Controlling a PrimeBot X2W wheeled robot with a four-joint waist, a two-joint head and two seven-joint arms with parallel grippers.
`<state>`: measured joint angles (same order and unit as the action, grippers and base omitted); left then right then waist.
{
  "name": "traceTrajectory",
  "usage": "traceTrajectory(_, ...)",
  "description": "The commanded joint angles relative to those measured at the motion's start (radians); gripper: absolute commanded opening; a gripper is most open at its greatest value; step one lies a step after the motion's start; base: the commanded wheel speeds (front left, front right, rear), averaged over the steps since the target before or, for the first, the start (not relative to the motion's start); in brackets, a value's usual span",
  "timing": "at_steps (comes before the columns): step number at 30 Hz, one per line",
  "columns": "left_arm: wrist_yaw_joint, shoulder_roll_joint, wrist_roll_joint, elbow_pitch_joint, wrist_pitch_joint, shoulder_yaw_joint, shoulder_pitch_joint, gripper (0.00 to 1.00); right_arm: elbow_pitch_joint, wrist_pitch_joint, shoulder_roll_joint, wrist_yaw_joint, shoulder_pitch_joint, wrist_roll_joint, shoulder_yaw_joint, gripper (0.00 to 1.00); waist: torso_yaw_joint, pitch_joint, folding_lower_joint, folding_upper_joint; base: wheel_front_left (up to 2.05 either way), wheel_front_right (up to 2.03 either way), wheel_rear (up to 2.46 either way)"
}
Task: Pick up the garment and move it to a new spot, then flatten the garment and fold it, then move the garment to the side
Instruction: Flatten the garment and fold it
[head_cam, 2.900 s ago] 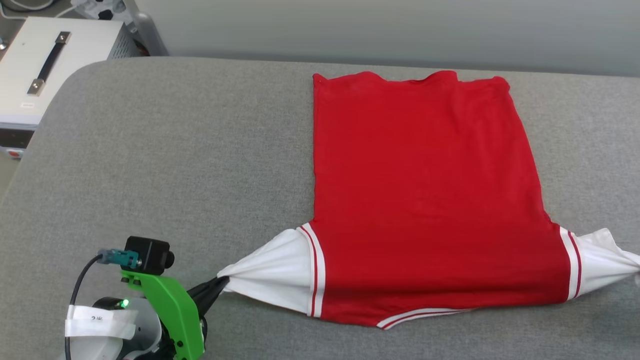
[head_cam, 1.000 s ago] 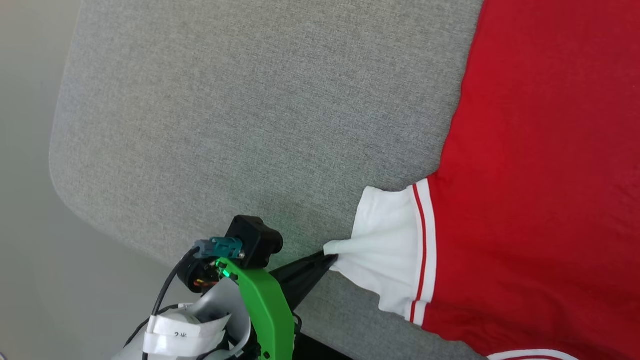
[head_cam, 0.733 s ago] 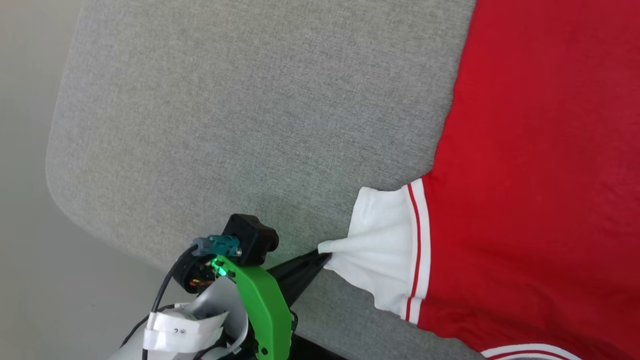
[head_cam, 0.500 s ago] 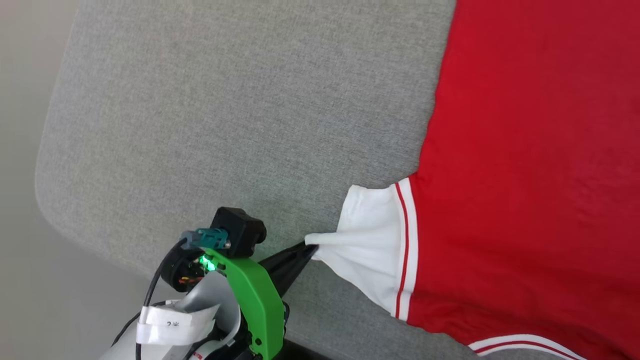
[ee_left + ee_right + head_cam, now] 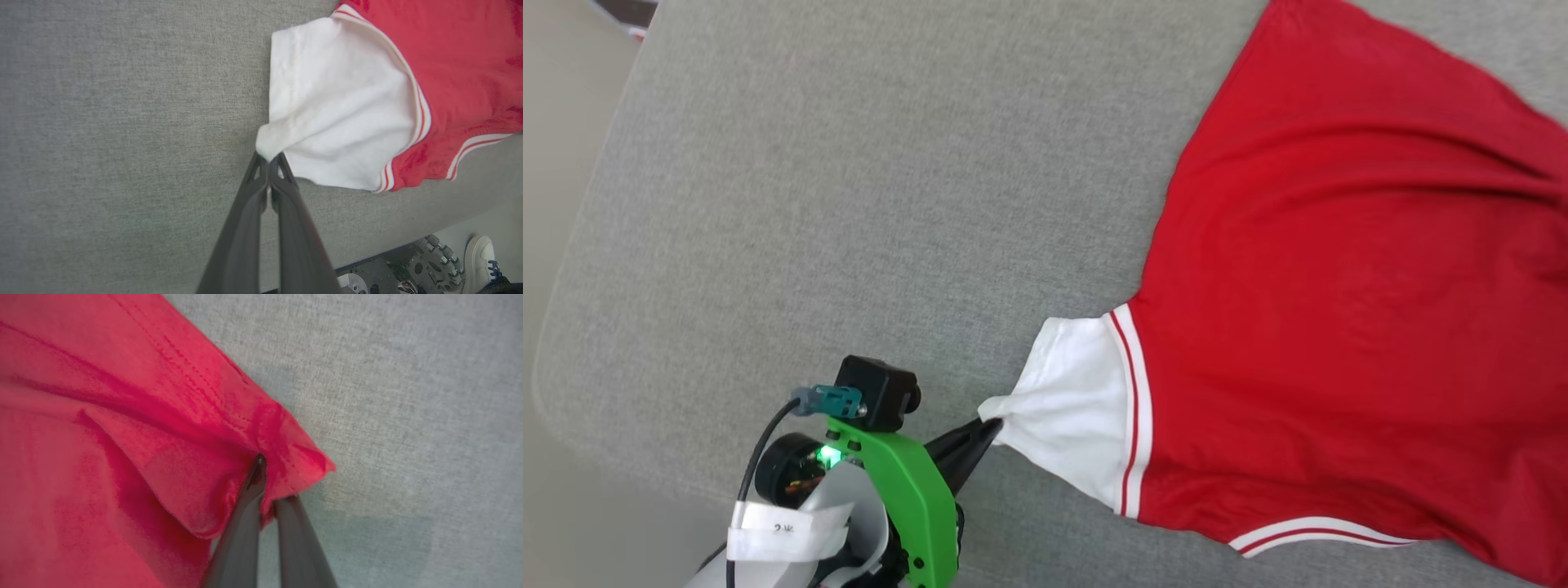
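Observation:
The garment (image 5: 1339, 327) lies print-side down on the grey table, red with a white sleeve (image 5: 1070, 416) and striped trim. My left gripper (image 5: 987, 426) is shut on the tip of that sleeve, which it pulls into a point; the left wrist view shows the pinch (image 5: 269, 157) on the white fabric (image 5: 339, 110). In the right wrist view my right gripper (image 5: 271, 482) is shut on a corner of the red hem (image 5: 286, 457), one finger above the fabric and one below. Long creases run across the red body toward the right.
The grey padded table (image 5: 849, 204) has a rounded corner at the left, with pale floor beyond it. Below the table's near edge, the left wrist view shows the robot's wheeled base (image 5: 433, 261) and a person's white shoe (image 5: 482, 261).
The head camera has swung. My right gripper has shut on the hem corner, and creases now pull across the red body. The left gripper still holds the sleeve tip.

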<state>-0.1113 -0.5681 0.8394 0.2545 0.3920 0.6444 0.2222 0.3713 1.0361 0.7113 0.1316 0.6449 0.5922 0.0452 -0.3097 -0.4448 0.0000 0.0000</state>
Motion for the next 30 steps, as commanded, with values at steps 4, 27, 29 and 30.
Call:
traceTrajectory(4, -0.006, 0.006, 0.033, -0.016, -0.007, -0.004, -0.031, 0.0, 0.002, -0.041, -0.072, -0.001, -0.157, 0.065, -0.04, 0.0, 0.103, 0.138, 0.0, 0.0, 0.0, 0.0, 0.0)
traceTrajectory(27, -0.018, 0.055, 0.073, -0.145, -0.087, 0.001, -0.127, 0.0, -0.23, -0.125, -0.159, -0.001, -0.667, 0.091, -0.139, 0.0, 0.218, 0.297, 0.0, 0.0, 0.0, 0.0, 0.0)
traceTrajectory(29, -0.013, 0.055, 0.073, -0.151, -0.087, 0.005, -0.126, 0.0, -0.229, -0.12, -0.165, -0.001, -0.678, 0.086, -0.14, 0.0, 0.22, 0.297, 0.0, 0.0, 0.0, 0.0, 0.0)
traceTrajectory(30, -0.012, 0.055, 0.073, -0.153, -0.087, 0.005, -0.125, 0.0, -0.229, -0.119, -0.167, -0.001, -0.681, 0.083, -0.141, 0.0, 0.221, 0.297, 0.0, 0.0, 0.0, 0.0, 0.0)
